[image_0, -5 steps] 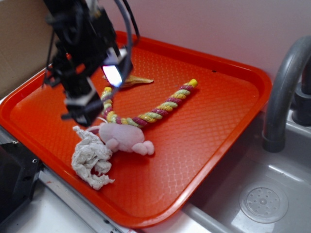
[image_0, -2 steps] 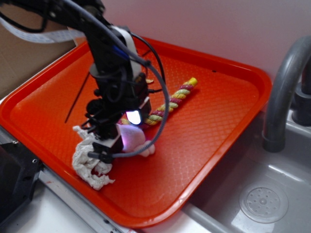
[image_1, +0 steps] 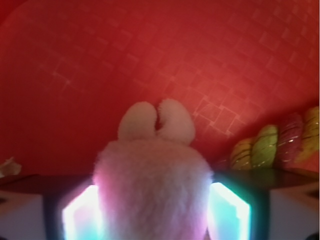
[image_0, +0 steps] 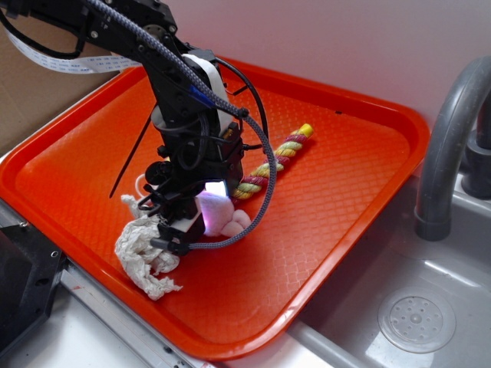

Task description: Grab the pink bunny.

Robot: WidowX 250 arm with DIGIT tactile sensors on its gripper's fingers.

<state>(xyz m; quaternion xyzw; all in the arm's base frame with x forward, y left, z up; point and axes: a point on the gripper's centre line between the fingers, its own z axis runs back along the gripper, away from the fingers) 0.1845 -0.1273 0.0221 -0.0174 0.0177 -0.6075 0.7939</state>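
The pink bunny (image_0: 227, 221) lies on the orange tray (image_0: 330, 199), mostly hidden under my gripper (image_0: 202, 219). Only its lit pale body and two stubby nubs show past the fingers. In the wrist view the bunny (image_1: 152, 180) fills the whole gap between the two glowing pads (image_1: 229, 210), its fur touching both, and its nubs point away from the camera. My gripper (image_1: 152, 217) is shut on the bunny, low over the tray.
A wrinkly white cloth (image_0: 143, 249) lies touching the gripper's left side. A yellow, green and maroon rope (image_0: 278, 157) runs from behind the arm to the back right. A grey faucet (image_0: 449, 138) and sink (image_0: 414, 314) stand right of the tray.
The arm came down from the tray's left rear onto the bunny. Since the last frame the fingers have closed on it, and the bunny has shifted slightly up and right.
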